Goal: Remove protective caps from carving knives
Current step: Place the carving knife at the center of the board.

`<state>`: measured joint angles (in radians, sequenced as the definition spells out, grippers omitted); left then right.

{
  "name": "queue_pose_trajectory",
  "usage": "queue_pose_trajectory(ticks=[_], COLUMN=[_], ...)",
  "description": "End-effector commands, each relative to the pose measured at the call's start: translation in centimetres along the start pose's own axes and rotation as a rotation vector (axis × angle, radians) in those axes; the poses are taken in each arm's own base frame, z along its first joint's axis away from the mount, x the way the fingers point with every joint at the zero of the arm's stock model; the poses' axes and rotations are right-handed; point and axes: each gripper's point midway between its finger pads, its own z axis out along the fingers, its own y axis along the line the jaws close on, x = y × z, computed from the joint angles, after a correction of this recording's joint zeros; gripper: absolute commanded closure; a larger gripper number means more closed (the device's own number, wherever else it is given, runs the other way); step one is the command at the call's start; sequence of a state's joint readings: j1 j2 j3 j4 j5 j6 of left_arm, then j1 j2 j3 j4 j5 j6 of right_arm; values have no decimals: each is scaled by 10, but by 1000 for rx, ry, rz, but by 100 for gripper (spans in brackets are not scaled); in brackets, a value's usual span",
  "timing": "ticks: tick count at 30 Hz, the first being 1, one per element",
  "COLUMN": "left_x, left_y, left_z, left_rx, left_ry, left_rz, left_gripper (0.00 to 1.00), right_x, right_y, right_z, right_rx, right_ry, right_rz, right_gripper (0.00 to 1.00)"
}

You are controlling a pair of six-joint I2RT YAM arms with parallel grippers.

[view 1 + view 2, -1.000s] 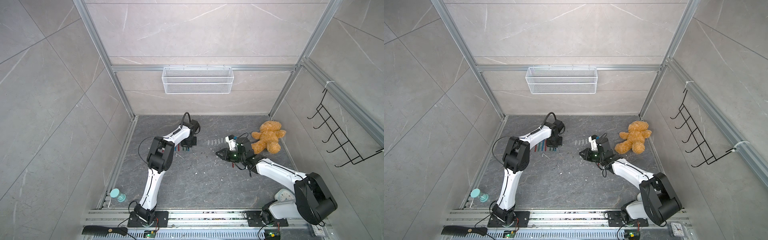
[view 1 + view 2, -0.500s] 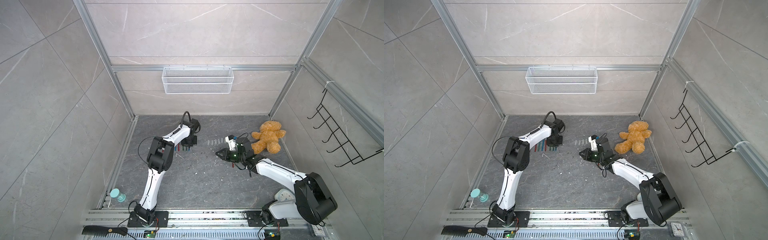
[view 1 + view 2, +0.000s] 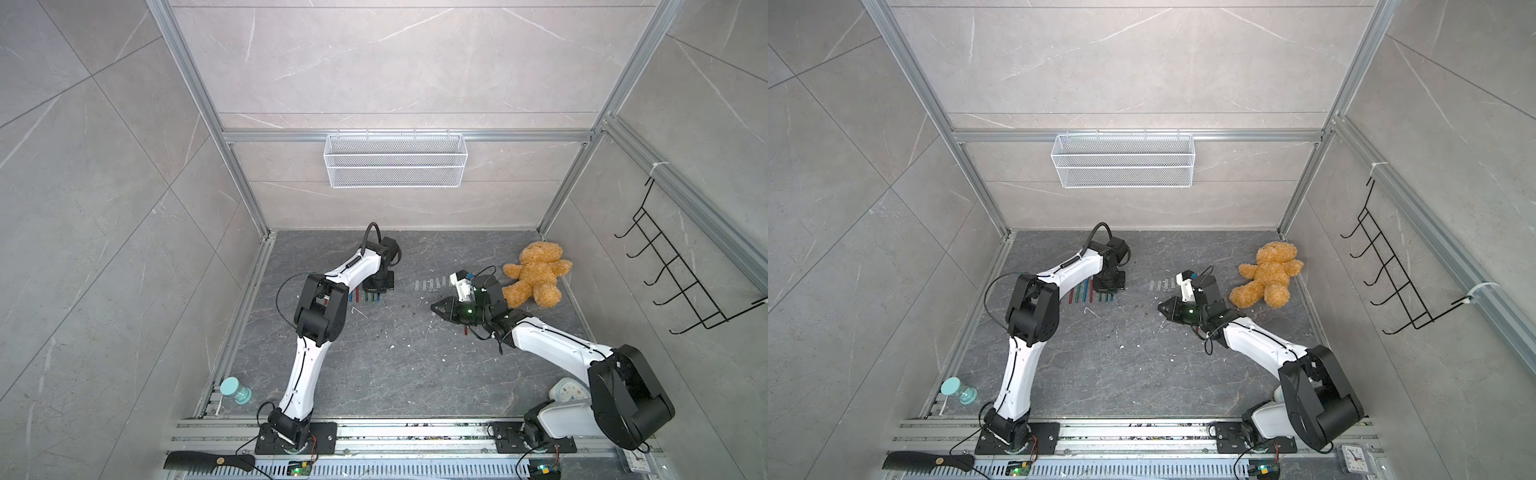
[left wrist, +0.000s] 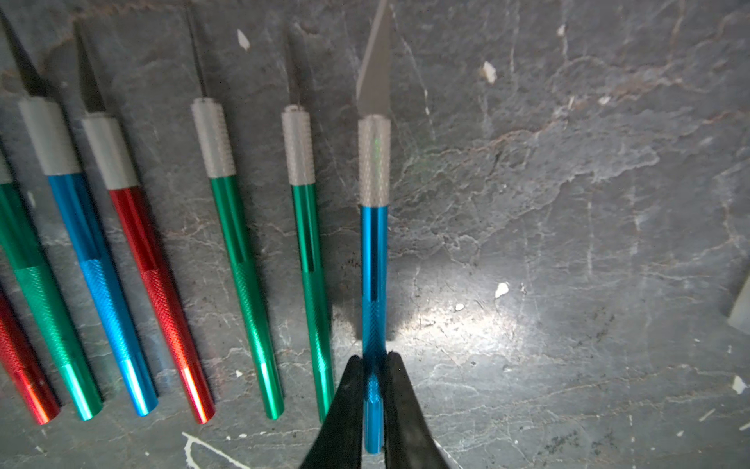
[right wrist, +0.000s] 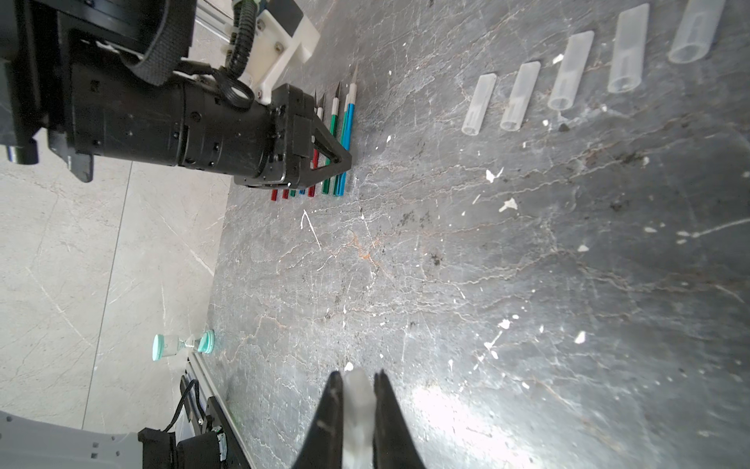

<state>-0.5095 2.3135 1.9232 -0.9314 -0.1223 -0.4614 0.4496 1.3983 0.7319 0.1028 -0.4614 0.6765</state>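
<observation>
step: bare blue knife [image 4: 374,260], clamped by left gripper [image 4: 374,359], is being laid right of other knives [image 4: 308,243] | cap [image 5: 357,402] is pinched in right gripper [image 5: 358,375] | next: cap to be laid beside cap row [image 5: 571,69], upper right

On the table [image 3: 1121,374], the knives [image 3: 1081,291] lie in a row left of centre, the caps [image 3: 1163,284] right of them, the teddy bear [image 3: 1266,276] farther right, and the hourglass [image 3: 926,461] at lower left.

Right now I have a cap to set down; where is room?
Bare: the table between the knives and the caps, and forward to the rail. Crowded: at the knives under the left hand; the caps by the teddy bear.
</observation>
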Motion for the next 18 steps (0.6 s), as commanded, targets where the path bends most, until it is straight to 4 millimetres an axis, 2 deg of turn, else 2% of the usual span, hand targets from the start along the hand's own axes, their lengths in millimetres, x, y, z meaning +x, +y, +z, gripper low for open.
queue_pose_trajectory(ticks=[1,7,18], left_x=[6,8,5], left_y=[6,6,7], left_z=[15,19,12], left_rx=[-25,-27,-30], left_ry=[49,60,46], left_rz=[-17,-21,-24], left_gripper=[87,87,85], right_x=[0,0,0], right_y=[5,6,5], right_z=[0,0,1], right_rx=[-16,-16,-15], right_ry=[3,2,6], right_rz=[-15,-15,-13], right_gripper=[100,100,100])
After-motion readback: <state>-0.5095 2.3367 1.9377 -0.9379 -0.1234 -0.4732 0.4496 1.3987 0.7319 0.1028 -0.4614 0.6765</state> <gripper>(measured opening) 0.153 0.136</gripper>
